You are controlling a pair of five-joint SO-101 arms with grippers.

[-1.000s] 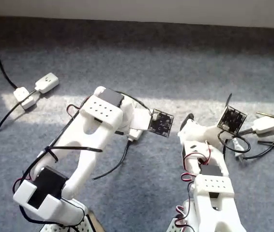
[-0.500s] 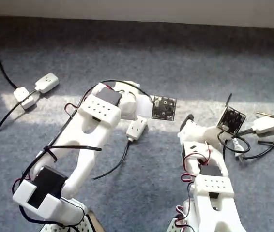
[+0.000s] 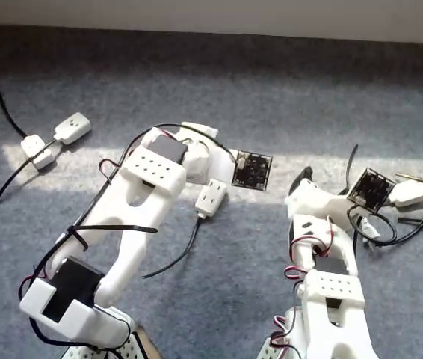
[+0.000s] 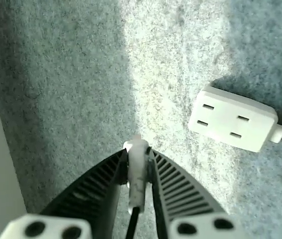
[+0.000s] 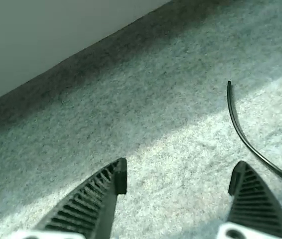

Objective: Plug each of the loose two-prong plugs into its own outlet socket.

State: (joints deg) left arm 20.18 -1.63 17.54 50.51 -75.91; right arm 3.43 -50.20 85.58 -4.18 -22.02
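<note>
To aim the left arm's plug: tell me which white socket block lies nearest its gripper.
The socket block mid-carpet, beside the left gripper and its plug; the other white blocks lie far to the sides.

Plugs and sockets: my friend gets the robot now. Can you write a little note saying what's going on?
Left gripper: shut on a plug, held over the carpet near a socket lying with its slots facing up.
Right gripper: open over carpet, with a black cord beside it.
Far left in the high view: two white pieces close together; I cannot tell if they are joined.
Right edge: a white cluster with cords.
Done: one plug picked up.
Left: push it into the socket, then do the others.
</note>
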